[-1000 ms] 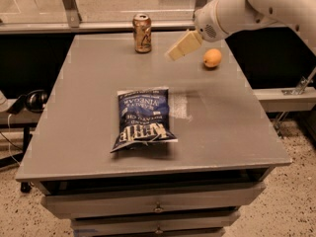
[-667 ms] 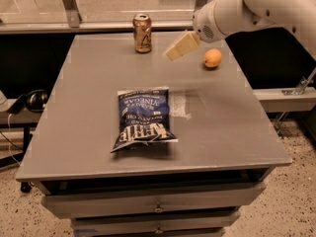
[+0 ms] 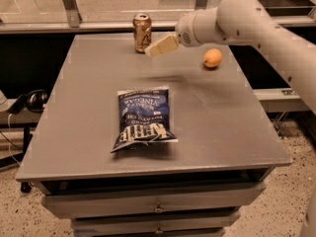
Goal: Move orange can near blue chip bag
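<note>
The orange can [image 3: 142, 32] stands upright near the far edge of the grey table [image 3: 217, 112], left of centre. The blue chip bag [image 3: 142, 118] lies flat in the middle of the table, its white lettering facing me. My gripper [image 3: 155, 48] hangs above the table just right of the can, at about the can's height, with its cream fingers [image 3: 163, 45] pointing left toward it. It holds nothing. The white arm reaches in from the upper right.
A round orange fruit [image 3: 213, 58] lies on the table to the right of the gripper, near the right edge. Behind the table runs a metal rail and glass panel [image 3: 74, 9]. Drawers [image 3: 158, 209] sit under the table front.
The gripper has moved left, closer to the orange can. The can, bag and fruit have not moved.
</note>
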You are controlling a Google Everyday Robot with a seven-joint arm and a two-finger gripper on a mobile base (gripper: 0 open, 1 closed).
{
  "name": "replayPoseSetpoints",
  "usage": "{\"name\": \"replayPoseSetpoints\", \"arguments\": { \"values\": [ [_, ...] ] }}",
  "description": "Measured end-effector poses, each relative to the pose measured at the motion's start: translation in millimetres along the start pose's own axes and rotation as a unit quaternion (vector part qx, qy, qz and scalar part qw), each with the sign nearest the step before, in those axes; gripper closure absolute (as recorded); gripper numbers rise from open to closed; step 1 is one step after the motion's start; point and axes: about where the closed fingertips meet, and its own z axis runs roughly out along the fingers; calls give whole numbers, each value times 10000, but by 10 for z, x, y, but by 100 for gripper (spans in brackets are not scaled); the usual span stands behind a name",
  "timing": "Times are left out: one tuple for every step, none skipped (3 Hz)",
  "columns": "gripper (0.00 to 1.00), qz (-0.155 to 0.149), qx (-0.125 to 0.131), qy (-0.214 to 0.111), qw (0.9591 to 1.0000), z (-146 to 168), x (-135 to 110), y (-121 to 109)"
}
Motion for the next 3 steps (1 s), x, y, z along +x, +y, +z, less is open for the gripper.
{"name": "replayPoseSetpoints", "arguments": {
  "values": [
    [0, 95, 199, -434, 9988, 362, -85, -199],
    [0, 160, 300, -659, 9972, 706, -87, -334],
    [0, 254, 298, -795, 9961, 980, -72, -431]
  ]
}}
